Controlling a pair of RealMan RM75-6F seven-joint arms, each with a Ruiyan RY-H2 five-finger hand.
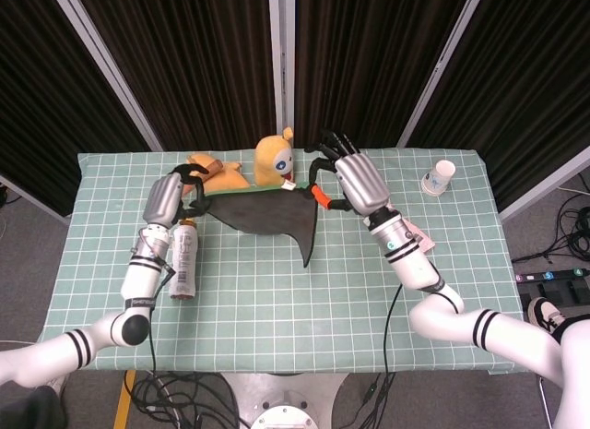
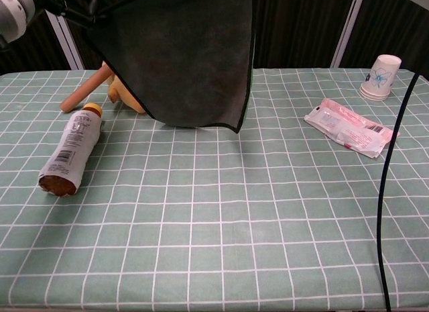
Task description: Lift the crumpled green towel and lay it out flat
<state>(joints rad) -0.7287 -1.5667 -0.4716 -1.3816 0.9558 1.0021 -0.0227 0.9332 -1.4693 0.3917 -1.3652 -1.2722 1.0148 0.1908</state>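
The towel (image 1: 272,215) hangs stretched in the air between my two hands, dark on the side facing me with a thin green edge along the top. My left hand (image 1: 171,197) grips its left corner and my right hand (image 1: 354,182) pinches its right corner. One lower corner droops to a point above the table. In the chest view the towel (image 2: 181,57) fills the upper middle as a dark sheet; my left hand (image 2: 40,3) shows at the top left corner and the right hand is out of frame.
A bottle (image 1: 184,260) lies below my left arm. A yellow plush toy (image 1: 275,157), another plush (image 1: 214,171) and a wooden stick (image 2: 84,89) sit behind the towel. A pink-white packet (image 2: 348,131) and a paper cup (image 1: 441,177) are at the right.
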